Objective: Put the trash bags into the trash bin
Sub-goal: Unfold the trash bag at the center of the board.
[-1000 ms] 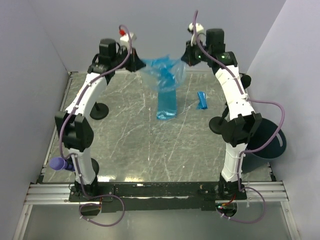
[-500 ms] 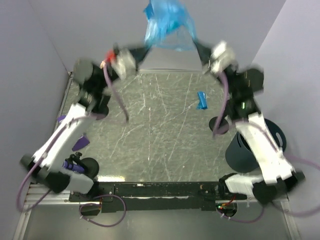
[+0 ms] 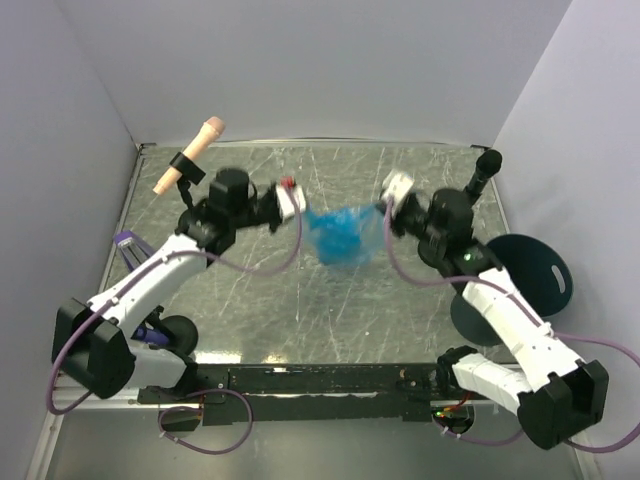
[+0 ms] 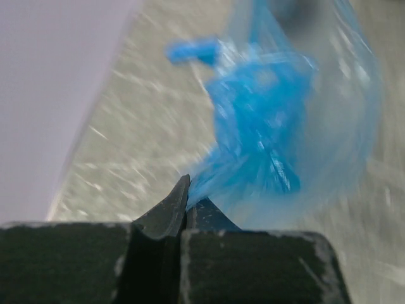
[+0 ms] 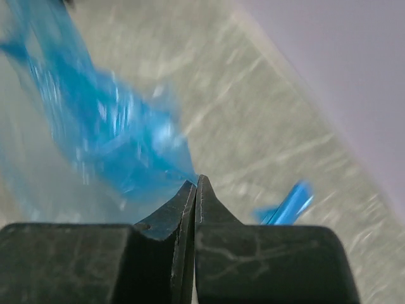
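A crinkly blue trash bag (image 3: 340, 237) hangs bunched between my two grippers over the middle of the table. My left gripper (image 3: 308, 214) is shut on its left edge, and the film (image 4: 272, 120) runs out from the closed tips (image 4: 187, 190). My right gripper (image 3: 379, 221) is shut on the right edge, with the film (image 5: 107, 133) pinched at its tips (image 5: 196, 183). A small blue roll (image 4: 193, 50) lies on the table beyond the bag, also in the right wrist view (image 5: 288, 206). The dark trash bin (image 3: 537, 278) sits at the right edge behind my right arm.
A tan microphone (image 3: 190, 165) on a stand rises at the back left, and a black one (image 3: 485, 165) at the back right. A round black stand base (image 3: 176, 331) sits near my left arm's base. Grey walls close in the table on three sides.
Both arms swung the bag high above the far wall, then dropped it low over the table's middle. The long hanging sheet is now bunched. Wrist views are motion-blurred.
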### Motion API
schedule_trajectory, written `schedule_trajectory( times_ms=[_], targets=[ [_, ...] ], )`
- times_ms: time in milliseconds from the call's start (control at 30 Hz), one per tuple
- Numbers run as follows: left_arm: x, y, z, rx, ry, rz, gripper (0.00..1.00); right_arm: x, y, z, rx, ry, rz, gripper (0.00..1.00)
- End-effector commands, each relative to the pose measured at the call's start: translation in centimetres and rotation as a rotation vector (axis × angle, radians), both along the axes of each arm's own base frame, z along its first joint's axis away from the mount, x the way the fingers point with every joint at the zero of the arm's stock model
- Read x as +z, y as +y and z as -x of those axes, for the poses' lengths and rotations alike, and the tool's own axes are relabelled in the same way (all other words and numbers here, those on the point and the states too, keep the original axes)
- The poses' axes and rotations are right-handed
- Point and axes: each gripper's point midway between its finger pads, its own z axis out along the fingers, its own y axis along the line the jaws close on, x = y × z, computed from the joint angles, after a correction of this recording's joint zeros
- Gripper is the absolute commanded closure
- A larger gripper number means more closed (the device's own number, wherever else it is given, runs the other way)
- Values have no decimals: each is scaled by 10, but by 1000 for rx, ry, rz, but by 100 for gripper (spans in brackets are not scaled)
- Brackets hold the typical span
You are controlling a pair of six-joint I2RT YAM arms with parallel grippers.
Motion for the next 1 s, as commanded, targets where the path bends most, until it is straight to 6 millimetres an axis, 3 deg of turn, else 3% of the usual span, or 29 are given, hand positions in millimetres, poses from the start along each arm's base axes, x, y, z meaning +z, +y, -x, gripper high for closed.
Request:
schedule_trajectory(
  times_ms=[0,67,100,167,200,267,367,433,467,533,567,633,667,700,733,767,800,833,867,900,967],
  targets=[
    [70,-15,-35,186,195,253,99,73,1,-45,-167,-10,-182,100],
    [118,-7,-71,329,173,396,99,110,-4,-84,-280,-38,-218,100],
    [136,0,-88,386,182,451,99,106,-3,-109,-322,8,-206,100],
    [181,6,-116,407,208,560,99,144,-4,-144,-378,4,-261,100],
    [191,13,-128,428,238,582,99,170,-3,-157,-390,-23,-300,100],
    [241,26,-146,435,187,672,99,237,-5,-168,-394,-136,-389,100],
    [336,48,-143,405,-27,816,99,353,-6,-137,-291,-386,-529,100],
    [403,62,-109,336,-214,923,99,415,0,-88,-144,-562,-604,100],
    [425,64,-90,278,-299,960,99,440,3,-61,-74,-670,-625,100],
    [458,62,-55,216,-442,984,99,462,5,-9,13,-814,-615,100],
    [462,56,-43,201,-513,951,99,451,14,1,54,-845,-572,100],
    [446,43,-22,187,-671,854,99,406,28,8,79,-908,-431,100],
    [417,34,-17,178,-708,788,99,362,36,-1,78,-888,-345,100],
    [374,16,-15,122,-716,668,99,321,37,-9,65,-873,-260,100],
    [301,-5,-19,49,-695,457,99,258,36,-28,23,-792,-162,100],
    [200,-19,-27,-18,-591,193,99,184,33,-46,-10,-664,-51,100],
    [107,-16,-28,-90,-516,-68,99,91,34,-58,27,-471,146,100],
    [10,2,-18,-167,-374,-308,99,-7,25,-52,103,-223,354,100],
    [-50,21,0,-243,-271,-460,99,-76,5,-29,152,21,467,100],
    [-95,40,20,-282,-173,-547,99,-109,-8,-7,189,142,465,100],
    [-95,43,28,-200,-110,-472,99,-116,-21,15,170,109,415,100]
  ],
)
